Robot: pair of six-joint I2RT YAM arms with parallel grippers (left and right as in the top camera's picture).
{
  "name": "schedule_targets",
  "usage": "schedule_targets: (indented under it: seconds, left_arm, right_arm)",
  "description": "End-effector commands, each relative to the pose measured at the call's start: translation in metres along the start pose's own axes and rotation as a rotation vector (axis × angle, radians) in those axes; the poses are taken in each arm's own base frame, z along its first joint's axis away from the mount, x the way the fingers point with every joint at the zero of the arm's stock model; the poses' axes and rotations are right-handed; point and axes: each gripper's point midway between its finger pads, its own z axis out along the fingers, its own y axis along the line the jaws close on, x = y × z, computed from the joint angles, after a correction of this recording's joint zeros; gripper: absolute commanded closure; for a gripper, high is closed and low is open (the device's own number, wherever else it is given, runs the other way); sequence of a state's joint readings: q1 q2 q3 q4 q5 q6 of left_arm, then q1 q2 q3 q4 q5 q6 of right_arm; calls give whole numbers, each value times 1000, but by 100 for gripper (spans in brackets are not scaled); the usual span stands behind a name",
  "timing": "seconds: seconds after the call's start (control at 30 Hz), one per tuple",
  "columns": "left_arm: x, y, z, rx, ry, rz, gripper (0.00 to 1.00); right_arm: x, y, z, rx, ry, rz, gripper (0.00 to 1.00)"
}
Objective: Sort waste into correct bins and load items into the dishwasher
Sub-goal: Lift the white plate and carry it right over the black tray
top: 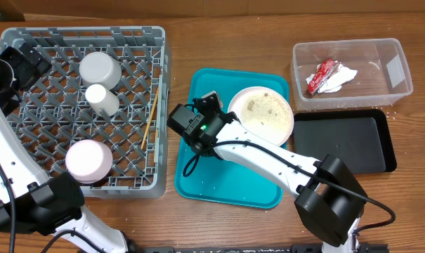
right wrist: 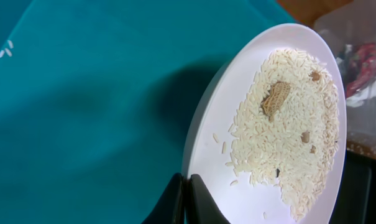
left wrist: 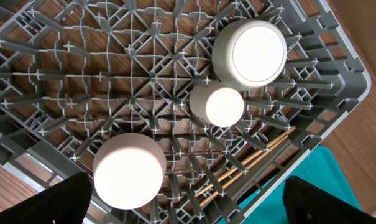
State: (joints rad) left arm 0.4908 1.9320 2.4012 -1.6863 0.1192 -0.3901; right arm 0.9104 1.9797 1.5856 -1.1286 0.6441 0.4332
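Rack (top: 128, 184) sat at 9 o'clock on the counter (top: 219, 35), left pincer (left wrist: 186, 183) spread wide above it. Teal tray (top: 226, 179) at centre. Plate (top: 282, 130) over tray's 2 o'clock corner, rim pinched by right pincer (right wrist: 186, 199). Rice (top: 265, 107) lay on plate.

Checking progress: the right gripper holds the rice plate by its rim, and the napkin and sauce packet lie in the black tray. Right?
No. The overhead view shows the napkin and sauce packet in the clear tub, not the black tray. The right gripper does hold the rice plate by its rim.
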Motion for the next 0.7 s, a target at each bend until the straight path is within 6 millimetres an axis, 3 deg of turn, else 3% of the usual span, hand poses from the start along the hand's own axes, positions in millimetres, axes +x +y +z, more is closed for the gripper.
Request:
schedule_targets:
  seconds: [0.0, 0.2, 0.37, 0.53, 0.57, 0.67]
  left_arm:
    - [0, -1, 1, 3, 3, -10, 0]
    - [0, -1, 1, 3, 3, -10, 0]
    - [0, -1, 1, 3, 3, -10, 0]
    - [0, -1, 1, 3, 3, -10, 0]
    - [0, -1, 1, 3, 3, -10, 0]
    - [0, -1, 1, 3, 3, -10, 0]
  right_arm:
    - [-18, -18, -9, 78, -66, 30, 96]
    - [-31, -48, -28, 170, -99, 144, 96]
    - [-44, -86, -38, 178, -73, 376, 96]
    - [-46, -120, -26, 142, -6, 575, 96]
    - [-43, -138, -17, 133, 29, 653, 96]
    - [-38, -165, -7, 129, 74, 739, 96]
